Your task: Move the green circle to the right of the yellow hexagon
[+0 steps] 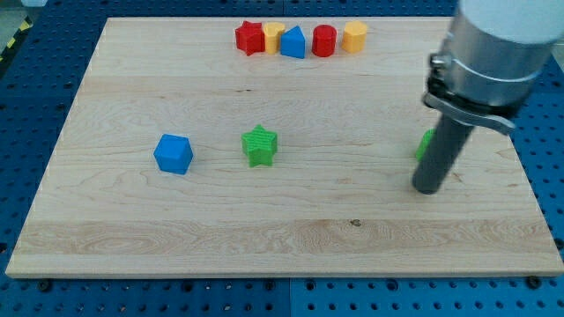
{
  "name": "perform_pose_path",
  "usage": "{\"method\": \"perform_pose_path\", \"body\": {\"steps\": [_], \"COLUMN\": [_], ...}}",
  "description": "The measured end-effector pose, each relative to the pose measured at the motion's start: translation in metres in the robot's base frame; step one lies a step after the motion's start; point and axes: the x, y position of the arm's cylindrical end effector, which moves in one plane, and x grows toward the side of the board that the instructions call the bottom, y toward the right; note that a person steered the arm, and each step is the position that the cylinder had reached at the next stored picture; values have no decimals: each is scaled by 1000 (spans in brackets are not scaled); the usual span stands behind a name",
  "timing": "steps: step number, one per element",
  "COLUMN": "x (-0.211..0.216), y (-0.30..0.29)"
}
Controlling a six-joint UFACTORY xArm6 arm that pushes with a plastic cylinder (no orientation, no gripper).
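While my tip [427,187] rests on the wooden board [264,238], a green block [425,143] peeks from behind its rod.

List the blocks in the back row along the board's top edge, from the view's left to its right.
red star → yellow block, partly hidden behind its neighbours → blue block → red cylinder → yellow hexagon.
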Motion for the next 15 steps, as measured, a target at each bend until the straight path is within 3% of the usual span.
{"method": "perform_pose_path", "body": {"steps": [2,3,4,5,7,9,11,13,15], "x": [-89,-89,-45,-57,-141,-115,-170,-115,-203], "y": [19,16,1,-20,-20,-47,-47,-33,-21]}}
